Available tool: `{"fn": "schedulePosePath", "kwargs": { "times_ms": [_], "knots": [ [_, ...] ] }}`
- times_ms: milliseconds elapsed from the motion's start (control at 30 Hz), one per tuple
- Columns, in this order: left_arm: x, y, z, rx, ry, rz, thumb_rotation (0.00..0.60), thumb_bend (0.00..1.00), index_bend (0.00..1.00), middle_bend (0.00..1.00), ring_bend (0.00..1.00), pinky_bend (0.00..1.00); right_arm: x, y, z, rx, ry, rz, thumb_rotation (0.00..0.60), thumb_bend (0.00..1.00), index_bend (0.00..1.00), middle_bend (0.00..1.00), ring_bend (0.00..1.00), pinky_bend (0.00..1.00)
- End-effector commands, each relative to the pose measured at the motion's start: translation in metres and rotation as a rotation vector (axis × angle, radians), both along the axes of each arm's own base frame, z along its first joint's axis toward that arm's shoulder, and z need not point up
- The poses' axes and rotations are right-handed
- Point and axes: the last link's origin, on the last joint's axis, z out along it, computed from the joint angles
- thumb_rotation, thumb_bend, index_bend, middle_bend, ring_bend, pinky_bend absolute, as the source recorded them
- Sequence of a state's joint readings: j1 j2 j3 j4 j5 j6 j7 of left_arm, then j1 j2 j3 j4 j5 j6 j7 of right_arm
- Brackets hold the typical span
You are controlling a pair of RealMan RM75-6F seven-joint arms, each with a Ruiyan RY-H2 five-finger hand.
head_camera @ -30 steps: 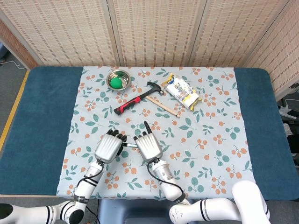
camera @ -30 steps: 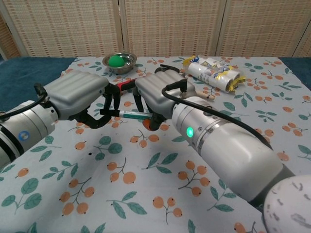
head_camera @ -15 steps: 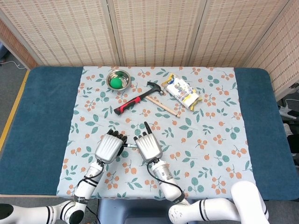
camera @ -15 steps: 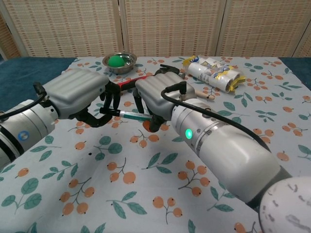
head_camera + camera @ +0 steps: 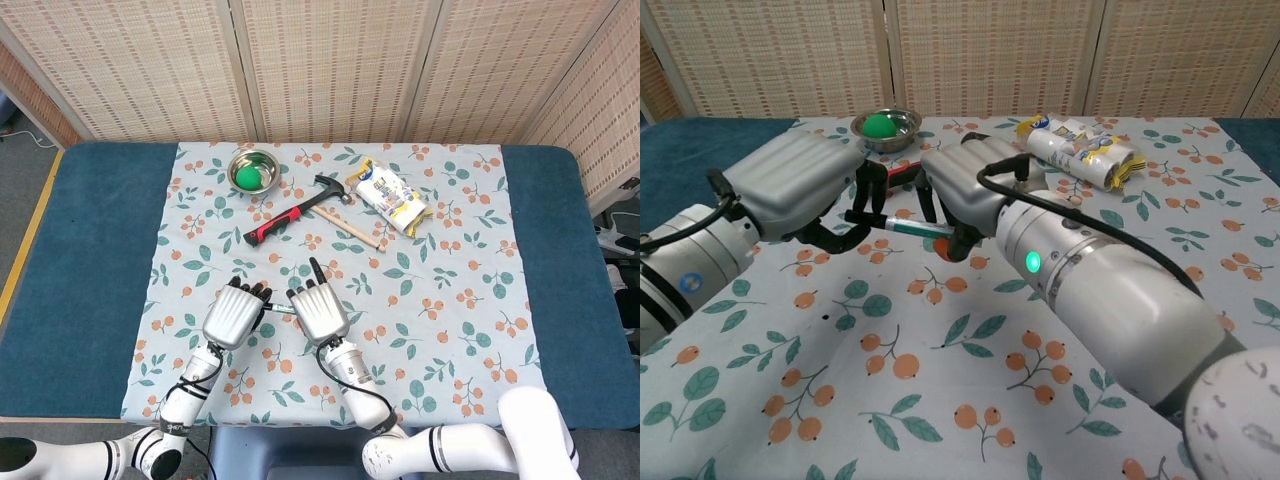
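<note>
A thin teal pen point(image 5: 908, 228) with a dark end hangs a little above the floral cloth point(image 5: 940, 400), stretched between my two hands. My left hand point(image 5: 800, 185) pinches its dark left end with curled fingers. My right hand point(image 5: 975, 185) grips the other end under its palm. In the head view both hands sit side by side near the cloth's front edge, left hand point(image 5: 232, 315) and right hand point(image 5: 317, 313), with only a short piece of the pen point(image 5: 280, 311) showing between them.
At the back of the cloth stand a steel bowl point(image 5: 253, 172) holding a green ball point(image 5: 878, 125), a hammer point(image 5: 295, 210) with a red and black handle, a wooden stick point(image 5: 352, 229) and a snack packet point(image 5: 393, 197). Blue table point(image 5: 90, 250) flanks the cloth.
Both hands have risen slightly with the pen. More of the pen shows between them, its dark left end now tilted up toward the left hand.
</note>
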State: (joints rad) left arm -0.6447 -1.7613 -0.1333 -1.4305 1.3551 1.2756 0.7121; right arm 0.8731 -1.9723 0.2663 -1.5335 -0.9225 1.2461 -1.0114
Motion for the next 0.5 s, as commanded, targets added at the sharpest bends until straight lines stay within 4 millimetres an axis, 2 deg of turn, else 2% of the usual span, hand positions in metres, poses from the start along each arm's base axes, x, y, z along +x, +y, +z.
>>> {"fn": "schedulePosePath", "kwargs": {
  "times_ms": [33, 500],
  "knots": [
    [-0.002, 0.001, 0.0, -0.001, 0.005, 0.003, 0.6, 0.68, 0.84, 0.97, 0.66, 0.49, -0.001, -0.001, 0.002, -0.004, -0.001, -0.002, 0.6, 0.44, 0.89, 0.69, 0.41, 0.01],
    [-0.01, 0.008, 0.004, 0.012, 0.041, 0.009, 0.6, 0.73, 0.84, 0.98, 0.67, 0.5, -0.013, -0.008, 0.016, -0.029, 0.018, -0.004, 0.6, 0.44, 0.89, 0.69, 0.41, 0.01]
  ]
}}
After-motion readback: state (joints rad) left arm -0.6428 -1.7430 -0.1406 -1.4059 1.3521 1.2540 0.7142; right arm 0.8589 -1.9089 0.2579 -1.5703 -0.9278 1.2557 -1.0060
